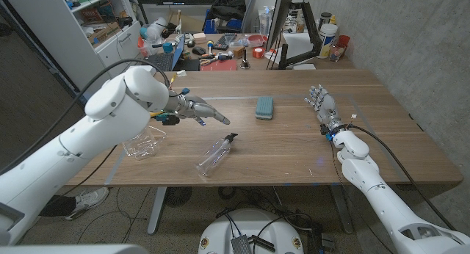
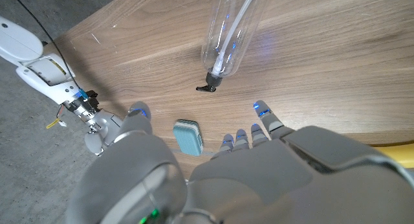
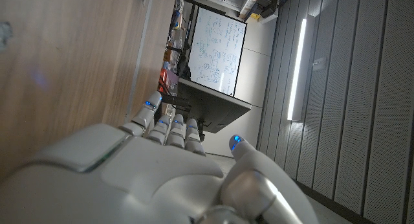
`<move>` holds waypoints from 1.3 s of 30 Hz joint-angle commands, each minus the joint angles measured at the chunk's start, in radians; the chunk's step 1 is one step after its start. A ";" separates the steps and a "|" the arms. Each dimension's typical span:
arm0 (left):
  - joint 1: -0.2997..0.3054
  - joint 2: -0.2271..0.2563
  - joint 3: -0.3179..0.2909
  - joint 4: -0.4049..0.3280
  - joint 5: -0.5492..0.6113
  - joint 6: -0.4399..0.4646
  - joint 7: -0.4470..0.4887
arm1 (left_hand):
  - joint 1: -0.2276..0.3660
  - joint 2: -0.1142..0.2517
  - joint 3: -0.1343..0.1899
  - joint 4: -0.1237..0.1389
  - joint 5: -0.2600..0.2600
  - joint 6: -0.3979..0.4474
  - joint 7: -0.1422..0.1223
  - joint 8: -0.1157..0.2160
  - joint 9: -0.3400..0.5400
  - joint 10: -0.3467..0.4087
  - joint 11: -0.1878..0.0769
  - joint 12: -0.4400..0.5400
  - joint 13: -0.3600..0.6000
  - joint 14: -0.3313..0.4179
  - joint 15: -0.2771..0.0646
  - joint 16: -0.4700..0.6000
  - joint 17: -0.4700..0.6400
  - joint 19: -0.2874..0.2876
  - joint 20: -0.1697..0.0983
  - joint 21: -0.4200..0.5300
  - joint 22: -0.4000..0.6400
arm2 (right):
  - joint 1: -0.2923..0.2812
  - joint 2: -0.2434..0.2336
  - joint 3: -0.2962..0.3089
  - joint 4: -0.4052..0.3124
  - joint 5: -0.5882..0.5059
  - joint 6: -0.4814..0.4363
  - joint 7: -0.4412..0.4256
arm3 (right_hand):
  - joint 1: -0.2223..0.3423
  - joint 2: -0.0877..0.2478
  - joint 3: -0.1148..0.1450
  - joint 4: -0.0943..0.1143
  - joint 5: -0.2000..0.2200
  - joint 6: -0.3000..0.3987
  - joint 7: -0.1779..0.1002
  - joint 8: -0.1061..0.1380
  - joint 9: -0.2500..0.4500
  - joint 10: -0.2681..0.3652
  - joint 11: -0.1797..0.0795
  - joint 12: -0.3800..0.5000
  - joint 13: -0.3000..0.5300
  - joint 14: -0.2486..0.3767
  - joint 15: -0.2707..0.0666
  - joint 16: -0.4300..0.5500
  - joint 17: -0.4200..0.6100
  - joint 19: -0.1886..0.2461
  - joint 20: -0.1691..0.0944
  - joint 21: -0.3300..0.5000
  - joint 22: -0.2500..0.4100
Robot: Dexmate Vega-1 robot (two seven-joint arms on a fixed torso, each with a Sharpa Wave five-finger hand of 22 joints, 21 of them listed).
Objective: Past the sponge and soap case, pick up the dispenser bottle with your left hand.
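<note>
The clear dispenser bottle (image 1: 215,156) lies on its side near the table's front middle, with its black pump (image 1: 231,137) pointing toward the far side. In the left wrist view the bottle (image 2: 230,30) and its pump (image 2: 208,85) lie beyond my fingertips. My left hand (image 1: 203,111) hovers above the table, behind and to the left of the bottle, fingers stretched out and holding nothing. The teal sponge (image 1: 264,107) lies past the bottle toward the middle right. A clear soap case (image 1: 143,143) sits left of the bottle, under my left forearm. My right hand (image 1: 324,109) stands with fingers extended and nothing in them.
The wooden table (image 1: 294,147) has its front edge just in front of the bottle. Behind its far edge stands a cluttered bench (image 1: 220,48) with tools and a monitor arm. A shelf unit (image 1: 95,19) stands at the back left. My right arm (image 2: 29,52) shows to the right of the sponge (image 2: 187,136).
</note>
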 commanded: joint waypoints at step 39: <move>-0.221 0.064 0.290 0.037 -0.033 0.083 -0.040 | 0.063 0.017 0.004 -0.011 0.007 -0.183 0.094 0.008 0.004 -0.095 0.015 0.005 0.007 -0.074 0.019 0.004 0.005 0.002 0.008 -0.014 0.005 | 0.001 0.007 0.020 0.059 0.029 0.031 0.033 | 0.003 0.066 -0.003 0.008 0.004 0.007 0.000 -0.001 0.005 0.007 -0.002 -0.001 0.003 0.012 -0.014 -0.005 0.001 0.012 -0.112 -0.019 0.003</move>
